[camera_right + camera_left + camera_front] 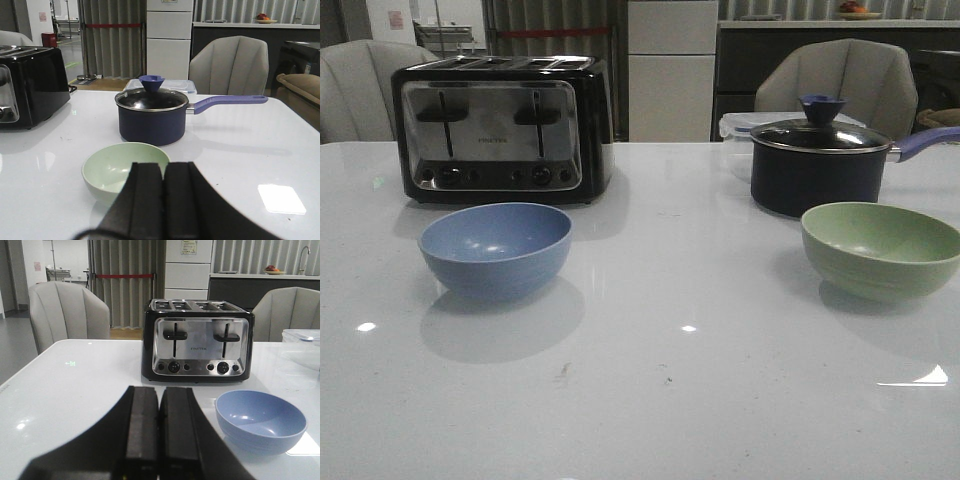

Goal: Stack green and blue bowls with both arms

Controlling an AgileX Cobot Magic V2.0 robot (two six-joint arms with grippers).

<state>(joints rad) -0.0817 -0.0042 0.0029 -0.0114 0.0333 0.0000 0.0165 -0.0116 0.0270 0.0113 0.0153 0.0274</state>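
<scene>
The blue bowl (496, 248) sits toward the tabletop's (670, 400) left edge, the green bowl (882, 248) at its right edge, well apart. Left hand (159, 440) and right hand (163, 200) are clenched, empty.

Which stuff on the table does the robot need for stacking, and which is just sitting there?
For the job:
- blue bowl
- green bowl
- left gripper, shut
- right gripper, shut

Just sitting there:
- toaster
- saucepan with its lid on
- clear container behind the saucepan
- chairs
</scene>
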